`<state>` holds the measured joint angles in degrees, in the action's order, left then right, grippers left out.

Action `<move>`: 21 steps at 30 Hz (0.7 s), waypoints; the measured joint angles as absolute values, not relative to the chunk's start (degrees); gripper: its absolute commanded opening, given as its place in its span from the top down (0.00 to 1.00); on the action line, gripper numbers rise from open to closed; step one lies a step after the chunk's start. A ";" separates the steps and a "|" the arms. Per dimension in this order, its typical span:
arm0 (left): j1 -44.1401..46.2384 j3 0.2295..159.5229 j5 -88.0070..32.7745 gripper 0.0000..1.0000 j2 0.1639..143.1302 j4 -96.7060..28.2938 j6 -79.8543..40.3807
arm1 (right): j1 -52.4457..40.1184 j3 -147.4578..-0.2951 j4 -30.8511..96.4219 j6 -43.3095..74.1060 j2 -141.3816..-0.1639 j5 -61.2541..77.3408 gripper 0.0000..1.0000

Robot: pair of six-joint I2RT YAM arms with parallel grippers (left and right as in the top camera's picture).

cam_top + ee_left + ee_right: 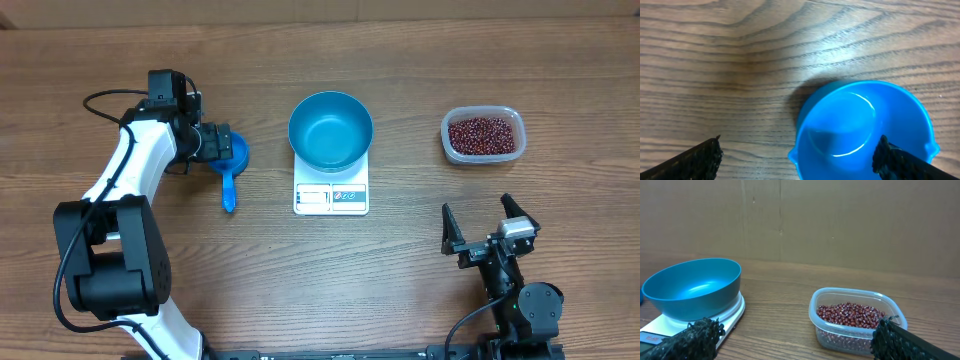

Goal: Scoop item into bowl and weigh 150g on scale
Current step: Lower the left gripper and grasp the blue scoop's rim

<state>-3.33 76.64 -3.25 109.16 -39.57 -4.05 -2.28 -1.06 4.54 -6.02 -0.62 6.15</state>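
The teal-blue bowl [330, 130] [692, 287] stands empty on the white scale [331, 197] [732, 312] at the table's middle. The red-brown beans [483, 134] [850, 314] fill a clear tub [510, 120] at the right. A bright blue scoop [231, 170] [865, 125] lies left of the scale, empty, handle toward the front. My left gripper [217, 143] [799, 150] hovers open over the scoop's cup, one finger above the cup, the other above bare wood. My right gripper [490, 222] [795, 330] stands open near the front right, holding nothing, facing the tub and the bowl.
A brown cardboard wall [840, 220] runs along the table's far edge. A black cable [105, 100] loops by the left arm. Bare wood lies between the scale and the tub.
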 measured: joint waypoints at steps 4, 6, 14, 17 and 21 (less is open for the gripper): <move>-3.33 76.64 -4.49 0.00 109.16 -39.59 -2.33 | -2.26 -1.06 4.56 -6.00 -0.64 6.17 0.00; -3.33 76.64 -4.73 0.00 109.16 -39.57 -1.67 | -2.28 -1.06 4.54 -6.02 -0.62 6.17 0.00; -3.33 76.42 -4.95 0.00 109.16 -39.38 -1.23 | -2.28 -1.06 4.54 -6.02 -0.62 6.17 0.00; -3.33 76.42 -4.95 0.00 109.16 -39.38 -1.21 | -2.28 -1.06 4.56 -6.02 -0.62 6.17 0.00; -3.36 76.42 -4.93 0.13 109.16 -39.88 -1.15 | -2.28 -1.06 4.54 -6.00 -0.64 6.17 0.00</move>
<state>-3.36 76.42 -4.93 109.16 -39.88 -1.15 -2.28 -1.06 4.54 -6.00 -0.64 6.17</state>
